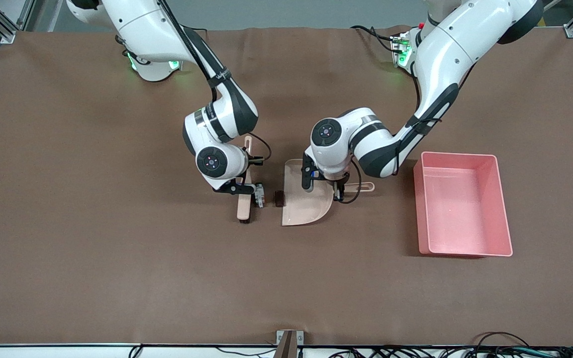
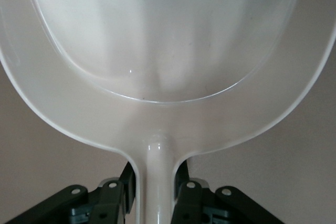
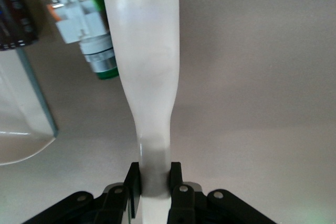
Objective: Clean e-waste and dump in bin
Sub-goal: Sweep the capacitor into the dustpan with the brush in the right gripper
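Mid brown tabletop [image 1: 92, 248]: your left gripper [image 2: 153, 195] clamps beige plastic dustpan [image 1: 306, 199] mouth toward white-grey part [image 1: 259, 195] and dark block [image 1: 279, 198], right gripper [image 3: 153, 187] clamps beige brush [image 1: 244, 201] to sweep them in.

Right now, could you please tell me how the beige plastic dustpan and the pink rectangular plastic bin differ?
The beige plastic dustpan is shallow with a handle; the pink rectangular plastic bin is deeper, larger and handleless. The left gripper grips the dustpan's handle; nothing holds the bin, which sits toward the left arm's end. Both look empty.

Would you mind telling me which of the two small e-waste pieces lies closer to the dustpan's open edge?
The dark blackish block: it sits right at the dustpan lip, while the white-grey part lies beside the brush.
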`<action>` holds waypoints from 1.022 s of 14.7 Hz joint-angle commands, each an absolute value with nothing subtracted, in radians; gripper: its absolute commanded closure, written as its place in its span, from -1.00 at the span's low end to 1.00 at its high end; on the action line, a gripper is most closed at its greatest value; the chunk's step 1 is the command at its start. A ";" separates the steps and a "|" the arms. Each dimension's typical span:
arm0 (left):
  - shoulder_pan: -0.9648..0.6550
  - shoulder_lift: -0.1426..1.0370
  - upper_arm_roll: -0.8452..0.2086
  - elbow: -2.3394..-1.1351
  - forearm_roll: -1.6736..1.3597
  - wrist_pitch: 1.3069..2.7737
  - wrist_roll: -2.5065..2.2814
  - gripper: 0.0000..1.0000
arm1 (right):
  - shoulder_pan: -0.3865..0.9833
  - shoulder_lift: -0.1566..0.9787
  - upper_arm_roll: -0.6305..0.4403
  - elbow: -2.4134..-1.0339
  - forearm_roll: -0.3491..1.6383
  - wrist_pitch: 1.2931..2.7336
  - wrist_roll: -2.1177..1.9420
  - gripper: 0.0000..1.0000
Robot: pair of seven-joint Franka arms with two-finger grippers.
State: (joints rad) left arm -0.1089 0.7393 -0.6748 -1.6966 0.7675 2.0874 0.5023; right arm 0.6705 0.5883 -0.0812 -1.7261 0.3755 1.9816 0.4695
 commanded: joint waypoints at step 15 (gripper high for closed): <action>-0.160 0.775 -0.637 -1.651 0.779 2.059 0.486 0.86 | 0.724 0.581 -0.080 -1.711 0.452 2.029 0.488 0.99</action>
State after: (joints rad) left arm -0.1355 0.7420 -0.6494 -1.6846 0.7674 2.0726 0.5020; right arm 0.7008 0.5882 -0.0759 -1.7272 0.4173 2.0302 0.4728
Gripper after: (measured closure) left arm 0.665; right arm 0.736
